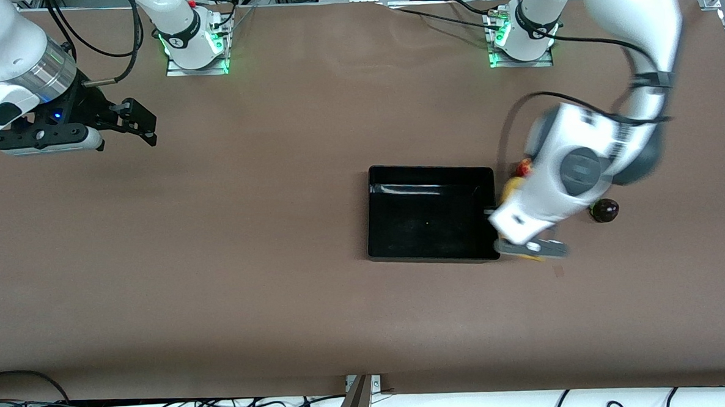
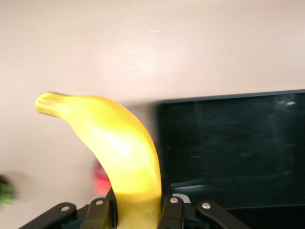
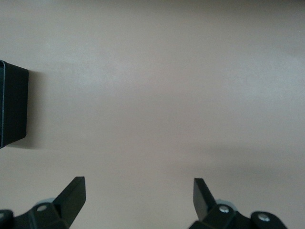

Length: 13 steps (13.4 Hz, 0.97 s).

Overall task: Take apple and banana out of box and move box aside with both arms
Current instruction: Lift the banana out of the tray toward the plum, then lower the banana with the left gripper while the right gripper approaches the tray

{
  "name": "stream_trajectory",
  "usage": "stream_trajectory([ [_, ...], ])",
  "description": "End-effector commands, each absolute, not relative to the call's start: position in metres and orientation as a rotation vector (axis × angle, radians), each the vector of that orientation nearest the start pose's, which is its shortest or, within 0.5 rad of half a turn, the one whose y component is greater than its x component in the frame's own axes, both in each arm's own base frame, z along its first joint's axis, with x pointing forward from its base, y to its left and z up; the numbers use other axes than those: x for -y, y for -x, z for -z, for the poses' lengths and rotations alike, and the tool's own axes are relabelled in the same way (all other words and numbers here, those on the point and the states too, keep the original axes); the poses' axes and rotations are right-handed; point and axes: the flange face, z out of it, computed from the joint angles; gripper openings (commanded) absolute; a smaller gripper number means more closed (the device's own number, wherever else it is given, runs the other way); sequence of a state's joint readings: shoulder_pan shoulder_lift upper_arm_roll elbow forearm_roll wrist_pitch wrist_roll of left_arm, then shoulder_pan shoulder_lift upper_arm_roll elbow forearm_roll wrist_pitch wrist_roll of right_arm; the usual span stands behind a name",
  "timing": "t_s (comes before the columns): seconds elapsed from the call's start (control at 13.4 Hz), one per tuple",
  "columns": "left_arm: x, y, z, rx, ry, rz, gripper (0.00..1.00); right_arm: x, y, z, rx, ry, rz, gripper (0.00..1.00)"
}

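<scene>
Now | left gripper (image 2: 138,212) clamped on banana (image 2: 121,152), its long axis pointing away from the fingers, just beside the empty box (image 1: 430,213) at its left-arm edge | right gripper (image 1: 123,125) spread apart, waiting over the counter's (image 1: 251,306) right-arm end, well apart from box

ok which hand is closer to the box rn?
Left. The left hand, gripping the banana, is right beside the box; the right hand waits, open, toward the right arm's end of the table.
</scene>
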<state>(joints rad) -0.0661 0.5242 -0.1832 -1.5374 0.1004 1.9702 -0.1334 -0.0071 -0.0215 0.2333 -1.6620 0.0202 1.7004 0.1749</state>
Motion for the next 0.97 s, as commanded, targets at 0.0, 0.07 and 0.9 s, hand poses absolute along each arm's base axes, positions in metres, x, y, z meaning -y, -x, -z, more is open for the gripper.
stream_trajectory([
  [0.0, 0.065, -0.682, -0.313, -0.427, 3.107, -0.221, 0.07, -0.135, -0.543, -0.608, 0.095, 3.108, 0.099, 1.00],
  [0.07, 0.034, -0.680, -0.294, -0.412, 3.118, -0.245, 0.10, -0.138, -0.543, -0.608, 0.104, 3.107, 0.099, 1.00],
  [0.9, 0.023, -0.671, -0.299, -0.566, 3.039, 0.035, 1.00, -0.204, -0.576, -0.498, 0.290, 3.103, -0.105, 1.00],
])
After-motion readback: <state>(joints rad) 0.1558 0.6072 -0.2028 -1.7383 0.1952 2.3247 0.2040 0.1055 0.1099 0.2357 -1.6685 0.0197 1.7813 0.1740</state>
